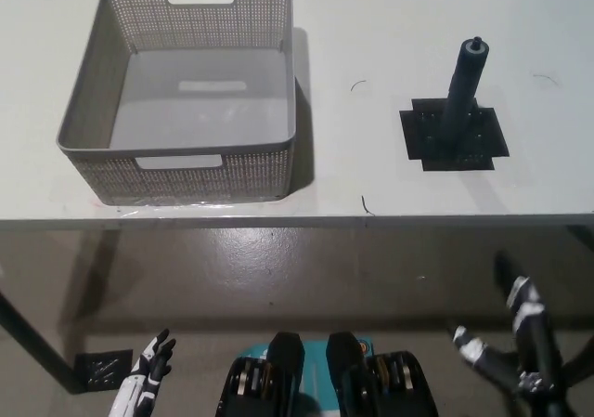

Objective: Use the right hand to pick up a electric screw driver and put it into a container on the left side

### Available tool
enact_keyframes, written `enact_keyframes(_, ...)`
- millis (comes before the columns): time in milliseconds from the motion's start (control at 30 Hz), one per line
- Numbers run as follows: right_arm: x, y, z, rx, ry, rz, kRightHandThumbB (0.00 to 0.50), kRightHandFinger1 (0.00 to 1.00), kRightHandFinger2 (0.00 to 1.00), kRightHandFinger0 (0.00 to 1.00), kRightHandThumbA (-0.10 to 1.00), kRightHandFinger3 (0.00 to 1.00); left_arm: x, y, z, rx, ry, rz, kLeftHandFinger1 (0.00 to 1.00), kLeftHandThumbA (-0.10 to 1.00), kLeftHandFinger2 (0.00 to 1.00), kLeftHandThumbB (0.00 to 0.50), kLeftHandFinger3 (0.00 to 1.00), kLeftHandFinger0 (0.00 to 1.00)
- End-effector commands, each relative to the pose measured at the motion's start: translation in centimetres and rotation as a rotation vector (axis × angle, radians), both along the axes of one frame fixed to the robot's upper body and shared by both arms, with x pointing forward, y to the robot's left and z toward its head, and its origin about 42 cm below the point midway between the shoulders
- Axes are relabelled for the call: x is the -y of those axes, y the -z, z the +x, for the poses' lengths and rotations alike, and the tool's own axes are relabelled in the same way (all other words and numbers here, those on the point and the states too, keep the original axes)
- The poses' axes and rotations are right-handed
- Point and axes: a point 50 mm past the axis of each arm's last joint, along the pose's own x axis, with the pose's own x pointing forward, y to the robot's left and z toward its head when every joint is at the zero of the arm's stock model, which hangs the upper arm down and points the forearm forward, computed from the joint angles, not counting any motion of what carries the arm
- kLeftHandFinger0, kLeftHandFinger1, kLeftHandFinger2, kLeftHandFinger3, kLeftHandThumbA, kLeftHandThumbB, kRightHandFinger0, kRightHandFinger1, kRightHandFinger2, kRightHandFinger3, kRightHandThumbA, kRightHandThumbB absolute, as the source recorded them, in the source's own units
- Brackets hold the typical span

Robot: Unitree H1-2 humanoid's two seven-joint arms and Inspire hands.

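Right hand (pixel 520 347), fingers spread and empty at lower right, sits below the upright screwdriver (pixel 461 92) I must reach, upper right.

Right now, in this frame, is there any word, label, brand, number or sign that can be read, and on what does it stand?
None can be read.
The grey basket shows no label.
The electric screwdriver standing upright on its black base plate shows no marking.
The white table carries only a few faint dark scratches, not letters.
A small dark square on the floor bears a pale pattern, too small and blurred to read.
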Motion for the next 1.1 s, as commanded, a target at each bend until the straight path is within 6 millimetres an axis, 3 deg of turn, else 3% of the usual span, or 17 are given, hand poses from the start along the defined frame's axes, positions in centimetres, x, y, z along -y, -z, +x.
enact_keyframes(0,-0.1,-6.2,0.4,0.241,0.027,0.051,0.233,1.0,1.0,1.0,0.8,1.0,-0.4,-1.0,0.2,0.078,0.0,0.013,1.0,1.0,1.0,0.183,1.0,1.0)
enact_keyframes(67,0.0,-8.4,0.8,0.28,0.066,0.034,0.257,1.0,1.0,1.0,0.86,1.0,-0.4,-1.0,0.2,0.077,0.003,0.008,1.0,1.0,1.0,0.177,1.0,1.0)
enact_keyframes(200,0.8,-10.6,2.8,0.308,0.089,0.006,0.276,1.0,1.0,1.0,0.96,1.0,-0.4,-0.9,0.3,0.076,0.007,0.011,1.0,1.0,1.0,0.181,1.0,1.0)
enact_keyframes(300,1.6,-12.7,5.7,0.299,0.083,0.001,0.366,1.0,1.0,1.0,1.0,1.0,-0.3,-0.9,0.5,0.07,0.003,0.012,1.0,1.0,1.0,0.19,1.0,1.0)
enact_keyframes(367,2.0,-13.5,7.5,0.283,0.089,0.02,0.372,1.0,1.0,1.0,1.0,1.0,-0.3,-0.9,0.5,0.07,0.006,0.002,1.0,1.0,1.0,0.176,1.0,1.0)
enact_keyframes(433,2.2,-14.0,8.8,0.267,0.089,0.044,0.374,1.0,1.0,1.0,1.0,1.0,-0.3,-0.9,0.5,0.072,0.006,0.003,1.0,1.0,1.0,0.176,1.0,1.0)
enact_keyframes(500,2.7,-14.5,11.4,0.246,0.105,0.036,0.36,1.0,1.0,1.0,1.0,1.0,-0.3,-0.9,0.5,0.078,0.008,0.005,1.0,1.0,1.0,0.173,1.0,1.0)
enact_keyframes(600,3.0,-14.7,14.4,0.21,0.125,-0.001,0.286,1.0,1.0,1.0,1.0,1.0,-0.3,-0.9,0.5,0.08,0.01,0.004,1.0,1.0,1.0,0.169,1.0,1.0)
enact_keyframes(667,3.0,-14.7,16.1,0.176,0.124,-0.009,0.3,1.0,1.0,1.0,1.0,1.0,-0.3,-1.0,0.6,0.084,0.011,0.007,1.0,1.0,1.0,0.168,1.0,1.0)
enact_keyframes(700,2.9,-14.9,17.3,0.139,0.122,-0.009,0.341,1.0,1.0,1.0,1.0,1.0,-0.3,-1.0,0.8,0.081,0.012,0.001,1.0,1.0,1.0,0.165,1.0,1.0)
enact_keyframes(833,2.8,-14.9,21.0,0.036,0.112,0.038,0.391,1.0,1.0,1.0,1.0,1.0,-0.4,-1.2,0.8,0.08,0.016,0.009,1.0,1.0,1.0,0.162,1.0,1.0)
enact_keyframes(1033,2.8,-14.5,24.3,-0.053,0.087,0.086,0.392,1.0,1.0,1.0,1.0,1.0,-0.4,-1.2,0.9,0.084,0.017,0.009,1.0,1.0,1.0,0.182,1.0,1.0)
enact_keyframes(1067,2.8,-14.4,24.5,-0.071,0.084,0.09,0.417,1.0,1.0,1.0,1.0,1.0,-0.4,-1.2,0.9,0.085,0.018,0.008,1.0,1.0,1.0,0.182,1.0,1.0)
